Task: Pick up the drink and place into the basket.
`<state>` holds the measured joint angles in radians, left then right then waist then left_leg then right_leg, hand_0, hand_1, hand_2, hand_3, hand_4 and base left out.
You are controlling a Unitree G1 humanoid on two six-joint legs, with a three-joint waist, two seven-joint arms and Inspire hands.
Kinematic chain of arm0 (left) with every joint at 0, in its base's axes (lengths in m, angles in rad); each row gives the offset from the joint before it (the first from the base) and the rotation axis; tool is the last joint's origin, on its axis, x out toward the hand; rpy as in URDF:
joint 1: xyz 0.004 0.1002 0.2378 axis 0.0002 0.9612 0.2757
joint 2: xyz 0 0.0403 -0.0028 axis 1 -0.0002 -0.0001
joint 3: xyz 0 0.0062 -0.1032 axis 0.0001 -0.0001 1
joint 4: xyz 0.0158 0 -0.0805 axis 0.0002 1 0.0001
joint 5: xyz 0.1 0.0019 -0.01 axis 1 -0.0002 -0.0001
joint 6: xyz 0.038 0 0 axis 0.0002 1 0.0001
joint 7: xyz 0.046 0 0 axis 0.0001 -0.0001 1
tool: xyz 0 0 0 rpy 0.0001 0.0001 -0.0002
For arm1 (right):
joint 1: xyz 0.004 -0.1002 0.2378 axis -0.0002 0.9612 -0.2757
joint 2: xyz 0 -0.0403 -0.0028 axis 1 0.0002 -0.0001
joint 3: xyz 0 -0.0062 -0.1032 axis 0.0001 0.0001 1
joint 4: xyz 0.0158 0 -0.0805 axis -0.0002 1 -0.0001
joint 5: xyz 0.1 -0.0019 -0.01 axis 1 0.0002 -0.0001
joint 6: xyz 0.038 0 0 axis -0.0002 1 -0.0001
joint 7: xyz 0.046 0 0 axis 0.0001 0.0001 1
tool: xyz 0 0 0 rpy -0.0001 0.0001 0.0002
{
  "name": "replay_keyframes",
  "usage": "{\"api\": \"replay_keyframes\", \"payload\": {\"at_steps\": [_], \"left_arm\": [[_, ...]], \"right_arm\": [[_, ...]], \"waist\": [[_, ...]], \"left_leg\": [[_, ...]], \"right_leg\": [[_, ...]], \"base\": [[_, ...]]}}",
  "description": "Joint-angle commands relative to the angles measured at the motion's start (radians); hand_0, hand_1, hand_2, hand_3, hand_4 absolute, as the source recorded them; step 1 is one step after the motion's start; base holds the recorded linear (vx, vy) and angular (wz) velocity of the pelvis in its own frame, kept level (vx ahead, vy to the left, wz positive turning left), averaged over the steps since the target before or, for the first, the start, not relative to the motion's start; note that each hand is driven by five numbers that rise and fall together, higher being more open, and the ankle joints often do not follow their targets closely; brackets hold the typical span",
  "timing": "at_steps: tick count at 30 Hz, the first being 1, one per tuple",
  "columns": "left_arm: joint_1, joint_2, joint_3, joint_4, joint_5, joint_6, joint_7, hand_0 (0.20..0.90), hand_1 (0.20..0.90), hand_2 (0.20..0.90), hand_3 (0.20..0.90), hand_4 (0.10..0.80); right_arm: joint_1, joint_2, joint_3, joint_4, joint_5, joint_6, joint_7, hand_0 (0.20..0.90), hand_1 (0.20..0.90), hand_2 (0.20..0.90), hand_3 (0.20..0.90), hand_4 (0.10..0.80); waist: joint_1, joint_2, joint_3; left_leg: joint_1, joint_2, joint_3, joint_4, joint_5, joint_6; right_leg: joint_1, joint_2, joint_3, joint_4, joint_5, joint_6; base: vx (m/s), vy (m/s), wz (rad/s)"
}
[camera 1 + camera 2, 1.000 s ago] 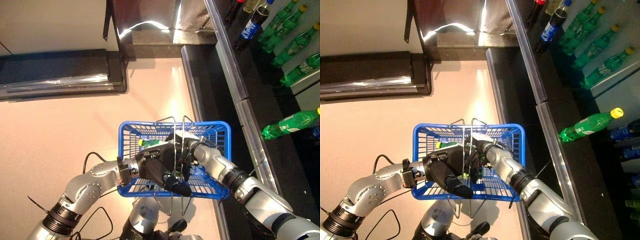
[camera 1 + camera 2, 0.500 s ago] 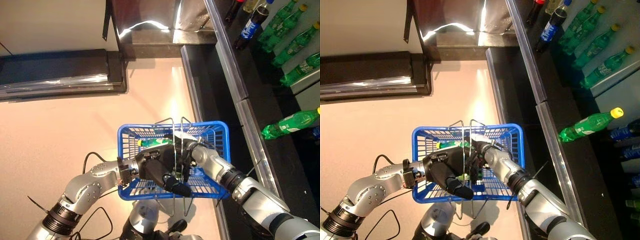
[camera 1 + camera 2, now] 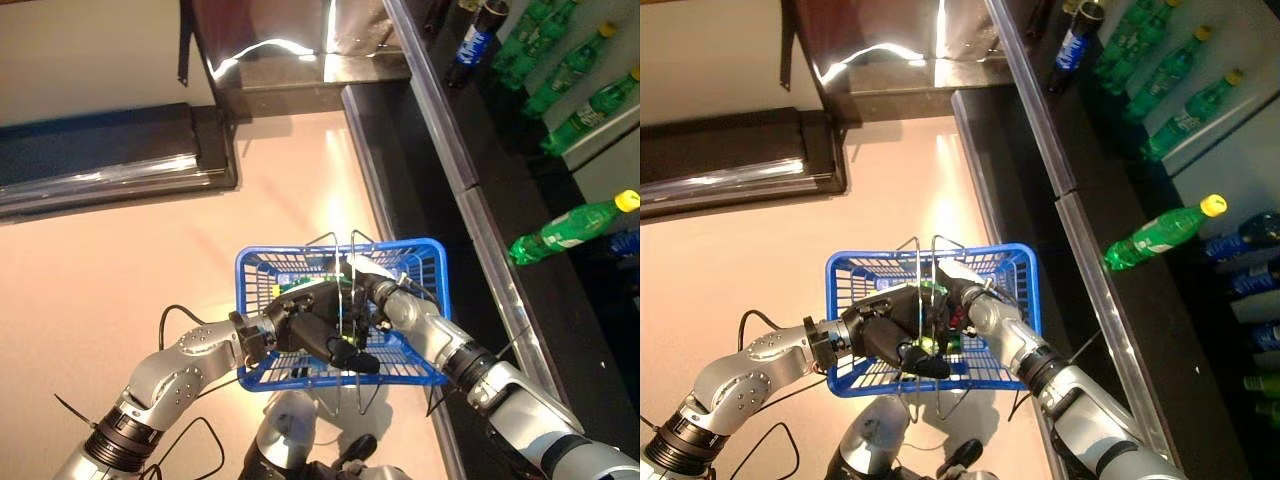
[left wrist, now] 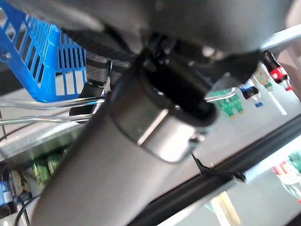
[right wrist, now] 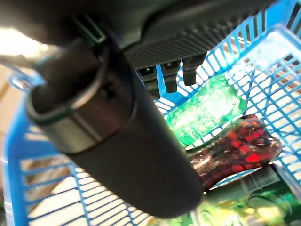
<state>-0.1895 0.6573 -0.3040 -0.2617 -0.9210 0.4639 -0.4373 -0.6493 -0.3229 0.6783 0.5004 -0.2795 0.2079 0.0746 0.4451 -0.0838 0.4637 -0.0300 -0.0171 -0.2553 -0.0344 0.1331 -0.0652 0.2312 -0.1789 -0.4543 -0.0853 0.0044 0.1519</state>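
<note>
Both robot hands (image 3: 318,335) reach over the blue basket (image 3: 420,258).

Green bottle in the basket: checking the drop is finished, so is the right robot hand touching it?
Cannot tell. In the right wrist view the right robot hand hangs over the green bottle, with no contact or gap plainly shown.

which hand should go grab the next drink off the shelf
Probably the right. The right robot hand sits over the blue basket on the side of the green bottle, while the left robot hand grips the basket's wire handles.
</note>
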Motion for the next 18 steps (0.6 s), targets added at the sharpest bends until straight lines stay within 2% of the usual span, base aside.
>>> {"api": "replay_keyframes", "payload": {"at_steps": [1, 11, 18], "left_arm": [[-0.046, -0.275, 0.073, -0.182, -0.155, -0.401, -0.081, 0.3, 0.3, 0.3, 0.2, 0.1], [-0.031, -0.293, 0.12, -0.106, -0.098, -0.487, 0.057, 0.3, 0.3, 0.3, 0.2, 0.1], [-0.008, -0.305, 0.146, -0.012, -0.042, -0.577, 0.193, 0.3, 0.3, 0.3, 0.2, 0.1]], "right_arm": [[0.089, -0.024, 0.03, -0.03, 0.021, -0.081, -0.065, 0.9, 0.9, 0.9, 0.9, 0.8], [0.142, -0.092, -0.042, -0.185, 0.042, -0.131, -0.049, 0.9, 0.9, 0.9, 0.9, 0.8], [0.234, -0.135, -0.125, -0.334, 0.109, -0.213, -0.058, 0.9, 0.9, 0.9, 0.9, 0.8]], "waist": [[-0.076, 0.011, -0.409], [-0.156, 0.025, -0.406], [-0.23, 0.032, -0.395]], "left_leg": [[0.054, 0.008, 0.033, -0.053, -0.052, 0.0], [0.077, 0.019, 0.115, -0.053, -0.072, 0.008], [0.096, 0.032, 0.192, -0.053, -0.087, 0.016]], "right_leg": [[-0.013, 0.015, 0.011, 0.013, 0.019, -0.003], [-0.035, 0.011, 0.086, 0.002, 0.036, 0.004], [-0.056, 0.007, 0.141, 0.002, 0.047, 0.01]], "base": [[-0.016, 0.031, -0.34], [-0.027, 0.04, -0.3], [-0.039, 0.04, -0.25]]}}
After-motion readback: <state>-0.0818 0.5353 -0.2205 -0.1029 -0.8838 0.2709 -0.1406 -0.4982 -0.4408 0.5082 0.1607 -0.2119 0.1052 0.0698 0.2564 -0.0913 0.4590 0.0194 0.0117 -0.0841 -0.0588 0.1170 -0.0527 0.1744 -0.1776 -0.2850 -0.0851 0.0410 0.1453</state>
